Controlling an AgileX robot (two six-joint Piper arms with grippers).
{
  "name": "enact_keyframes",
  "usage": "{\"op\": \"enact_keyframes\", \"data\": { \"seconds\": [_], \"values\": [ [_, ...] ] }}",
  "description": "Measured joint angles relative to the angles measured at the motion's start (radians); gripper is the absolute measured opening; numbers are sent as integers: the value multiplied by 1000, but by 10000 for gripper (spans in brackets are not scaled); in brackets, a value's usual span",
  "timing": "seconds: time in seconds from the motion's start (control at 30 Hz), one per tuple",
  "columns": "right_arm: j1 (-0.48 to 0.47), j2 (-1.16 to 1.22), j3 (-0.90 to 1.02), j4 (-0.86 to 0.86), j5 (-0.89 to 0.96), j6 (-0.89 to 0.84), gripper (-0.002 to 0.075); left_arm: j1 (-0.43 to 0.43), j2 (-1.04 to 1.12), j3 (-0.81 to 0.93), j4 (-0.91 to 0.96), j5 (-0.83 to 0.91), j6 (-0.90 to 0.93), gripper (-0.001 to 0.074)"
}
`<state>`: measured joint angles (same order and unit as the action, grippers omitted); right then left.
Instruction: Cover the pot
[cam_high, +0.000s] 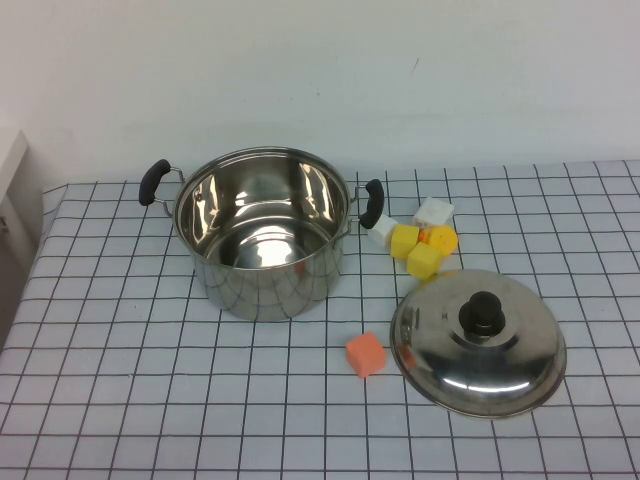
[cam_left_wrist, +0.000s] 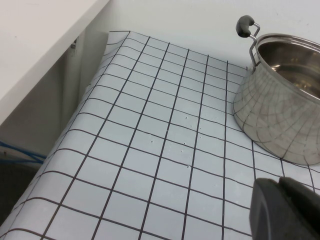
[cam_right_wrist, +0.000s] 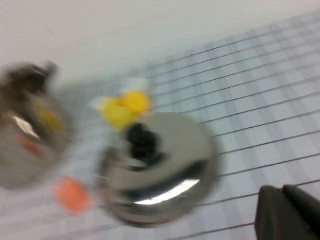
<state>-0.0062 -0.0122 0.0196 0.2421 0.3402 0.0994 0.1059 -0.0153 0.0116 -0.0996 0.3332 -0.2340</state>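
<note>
The pot (cam_high: 262, 235) stands open and upright at the table's centre-left, shiny steel with two black side handles. The domed steel lid (cam_high: 478, 340) with a black knob (cam_high: 482, 313) lies on the table to its right, nearer the front. Neither arm shows in the high view. My left gripper (cam_left_wrist: 279, 182) is shut and empty, held up in front of the pot (cam_left_wrist: 280, 105). My right gripper (cam_right_wrist: 282, 191) is shut and empty, away from the lid (cam_right_wrist: 160, 170) on its right side; the pot (cam_right_wrist: 27, 135) shows blurred beyond.
An orange cube (cam_high: 365, 354) lies between pot and lid. Yellow blocks (cam_high: 422, 258) and white blocks (cam_high: 433, 212) cluster behind the lid, by the pot's right handle. The table's left edge (cam_left_wrist: 65, 150) drops off beside a white shelf (cam_left_wrist: 35, 45).
</note>
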Motion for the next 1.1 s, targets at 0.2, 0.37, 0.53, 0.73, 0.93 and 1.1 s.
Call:
{"op": "enact_keyframes", "data": {
  "seconds": [0.2, 0.37, 0.53, 0.73, 0.93, 1.1],
  "values": [
    [0, 0, 6, 421, -27, 22, -2, 0, 0, 0, 0, 0, 4, -3],
    [0, 0, 6, 440, -49, -18, -2, 0, 0, 0, 0, 0, 4, -3],
    [0, 0, 6, 434, -78, -165, -2, 0, 0, 0, 0, 0, 4, -3],
    [0, 0, -53, 434, -52, -411, -2, 0, 0, 0, 0, 0, 4, -3],
    [0, 136, -218, 438, -26, -742, -2, 0, 0, 0, 0, 0, 4, -3],
    [2, 337, -302, 387, -75, -795, 4, 0, 0, 0, 0, 0, 4, -3]
  ]
}}
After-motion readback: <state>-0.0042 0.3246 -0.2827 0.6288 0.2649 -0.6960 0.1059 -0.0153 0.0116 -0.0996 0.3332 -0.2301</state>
